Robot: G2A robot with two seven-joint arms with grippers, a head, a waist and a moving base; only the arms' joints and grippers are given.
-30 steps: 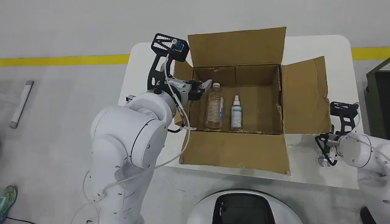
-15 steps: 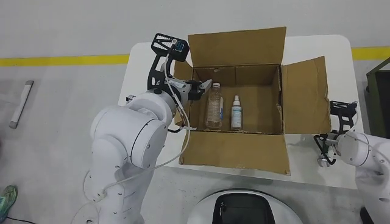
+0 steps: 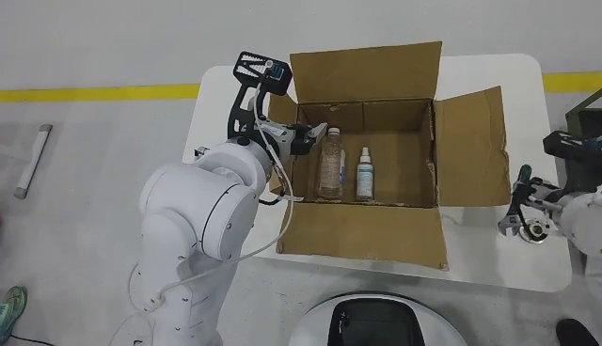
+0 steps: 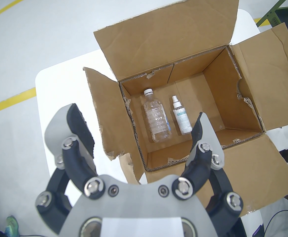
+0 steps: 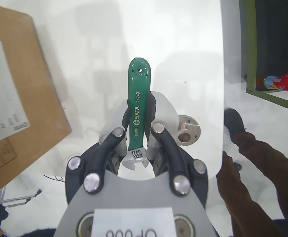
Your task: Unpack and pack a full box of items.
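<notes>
The open cardboard box (image 3: pixel 367 71) sits on the white table (image 3: pixel 480 252) with a clear bottle (image 3: pixel 330 167) and a small spray bottle (image 3: pixel 365 175) lying side by side on its floor; the left end effector (image 4: pixel 139 117) hangs spread above its left wall. The right end effector (image 5: pixel 140 104) pinches a green-handled wrench (image 5: pixel 138 85) over the table, a metal flange (image 5: pixel 187 131) just beside it and the box's folded-out right flap (image 3: pixel 470 149) between it and the box's inside.

yellow floor line (image 3: pixel 94 92) beyond white table (image 3: pixel 482 261), grey tube (image 3: pixel 31 161) on floor, green shelf frame (image 5: pixel 250 38)

White table (image 3: pixel 218 92), cardboard box (image 3: pixel 367 71), metal flange (image 5: pixel 186 131)
</notes>
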